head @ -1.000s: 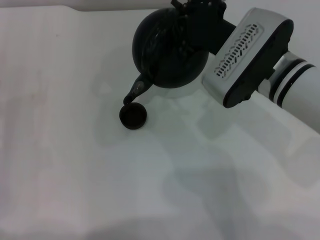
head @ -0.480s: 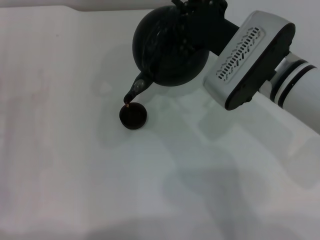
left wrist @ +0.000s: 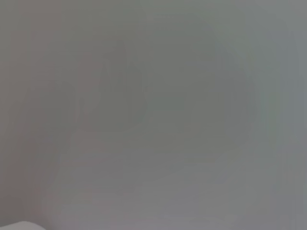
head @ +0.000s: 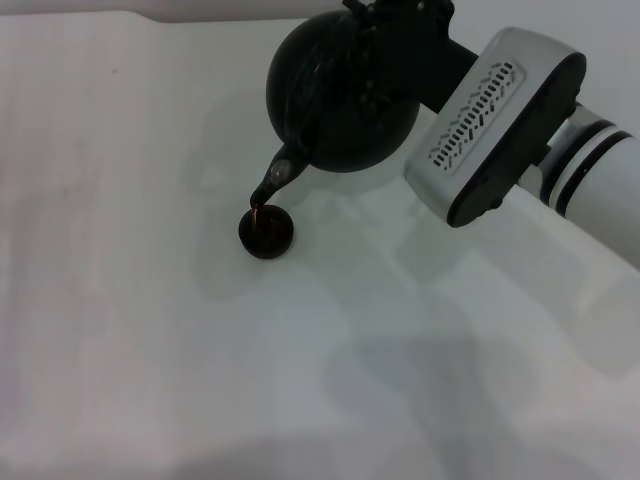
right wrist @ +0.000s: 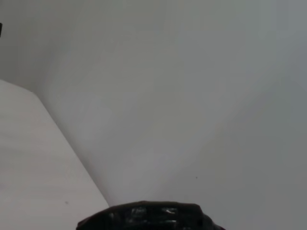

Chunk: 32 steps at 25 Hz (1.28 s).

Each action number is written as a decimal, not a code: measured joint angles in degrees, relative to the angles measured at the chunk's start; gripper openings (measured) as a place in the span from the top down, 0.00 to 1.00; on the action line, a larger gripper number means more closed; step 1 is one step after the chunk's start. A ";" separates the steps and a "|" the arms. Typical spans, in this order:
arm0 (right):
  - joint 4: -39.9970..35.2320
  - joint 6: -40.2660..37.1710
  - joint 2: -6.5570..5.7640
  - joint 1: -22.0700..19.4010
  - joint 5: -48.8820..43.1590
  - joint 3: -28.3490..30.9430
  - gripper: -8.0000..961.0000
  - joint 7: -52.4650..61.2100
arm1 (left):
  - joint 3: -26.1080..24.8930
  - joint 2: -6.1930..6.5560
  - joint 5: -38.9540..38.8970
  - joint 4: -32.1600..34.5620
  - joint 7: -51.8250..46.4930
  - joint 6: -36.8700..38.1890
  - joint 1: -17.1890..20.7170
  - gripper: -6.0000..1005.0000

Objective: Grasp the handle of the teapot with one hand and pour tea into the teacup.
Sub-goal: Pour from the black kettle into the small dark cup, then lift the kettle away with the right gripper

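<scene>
The matte-black teapot (head: 335, 90) hangs tilted above the white table at the back centre of the head view. Its spout (head: 273, 181) points down at the tiny dark teacup (head: 267, 232) just below it. A thin brown stream runs from the spout into the cup. My right gripper (head: 402, 22) is shut on the handle at the pot's top; the handle is mostly hidden by the gripper's dark body. A black part of the pot (right wrist: 148, 218) shows in the right wrist view. My left gripper is out of view.
The white table (head: 150, 330) spreads left of and in front of the cup. My right arm's white and black forearm (head: 500, 120) crosses the back right. The table's far edge (head: 150, 18) runs just behind the pot.
The teapot has tipped slightly further over the cup. A brown stream of tea now shows between spout and cup. The cup has not moved.
</scene>
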 joint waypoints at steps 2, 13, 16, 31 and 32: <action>0.01 0.00 0.00 -0.05 0.00 -0.02 0.87 -0.17 | 0.00 0.00 0.00 0.00 0.02 0.00 0.01 0.17; 0.05 0.00 0.00 -0.08 0.01 0.07 0.87 -0.85 | 0.00 0.00 0.00 0.00 0.07 0.00 0.04 0.17; 0.06 0.00 0.00 -0.08 0.01 0.27 0.87 -0.88 | 0.00 0.00 0.00 -0.02 0.07 0.00 0.03 0.17; 0.53 -0.03 0.00 -0.08 0.01 0.47 0.87 -0.94 | 0.00 0.00 0.00 -0.09 0.07 0.00 -0.06 0.17; 0.57 -0.04 0.00 -0.08 0.01 0.49 0.87 -0.94 | 0.00 0.00 0.00 -0.10 0.07 0.00 -0.06 0.17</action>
